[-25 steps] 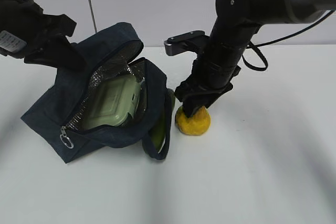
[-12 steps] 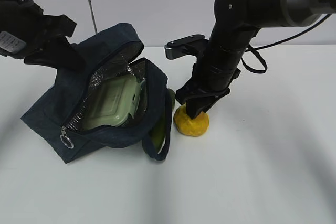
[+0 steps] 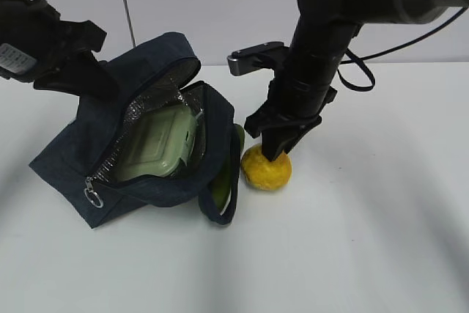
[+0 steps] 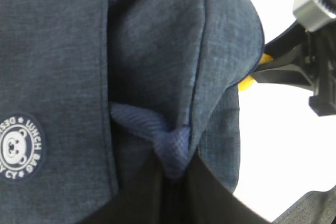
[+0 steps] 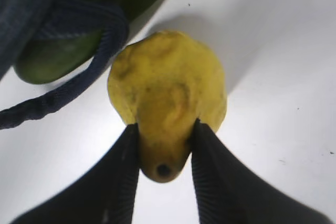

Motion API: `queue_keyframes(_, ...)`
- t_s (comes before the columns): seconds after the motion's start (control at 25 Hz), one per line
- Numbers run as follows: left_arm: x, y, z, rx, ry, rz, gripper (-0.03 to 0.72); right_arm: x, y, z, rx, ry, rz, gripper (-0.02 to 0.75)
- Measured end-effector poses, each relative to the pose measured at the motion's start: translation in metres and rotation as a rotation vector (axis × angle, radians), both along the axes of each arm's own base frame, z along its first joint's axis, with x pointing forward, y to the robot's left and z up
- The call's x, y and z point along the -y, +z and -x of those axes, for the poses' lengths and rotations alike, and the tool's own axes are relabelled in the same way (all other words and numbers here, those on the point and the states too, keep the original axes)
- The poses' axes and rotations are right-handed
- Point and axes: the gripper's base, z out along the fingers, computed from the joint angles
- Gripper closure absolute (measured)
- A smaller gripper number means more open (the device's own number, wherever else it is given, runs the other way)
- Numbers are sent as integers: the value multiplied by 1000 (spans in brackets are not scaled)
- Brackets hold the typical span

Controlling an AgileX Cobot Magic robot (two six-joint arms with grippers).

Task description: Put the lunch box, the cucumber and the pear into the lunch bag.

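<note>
Your right gripper (image 5: pixel 164 142) pinches only the pear's (image 5: pixel 168 98) narrow top; it could slip. Left gripper is closed on the bag (image 4: pixel 157 77).

from the exterior view we look down at a slant across the table (image 3: pixel 381 240) toward the back wall, both arms in frame. our left wrist view sits pressed close against the lunch bag (image 4: pixel 152 66), facing its navy fabric. our right wrist view looks steeply down, very near the pear (image 5: pixel 168 103). all three views share bag and pear.
</note>
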Motion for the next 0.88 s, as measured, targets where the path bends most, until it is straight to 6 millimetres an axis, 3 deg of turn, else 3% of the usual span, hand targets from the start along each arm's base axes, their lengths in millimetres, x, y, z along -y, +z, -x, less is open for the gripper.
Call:
queue_keyframes(0.32,0,0,0,0,0,0,685,2,42,-8,55,-10,28,493)
queue_keyframes(0.56,0,0,0,-1,-1,-1,685,8,90,-4,175,-36,33,493)
queue_keyframes(0.88,0,0,0,-1,-1,-1,685,-7,109,5,131,-38,-172,493)
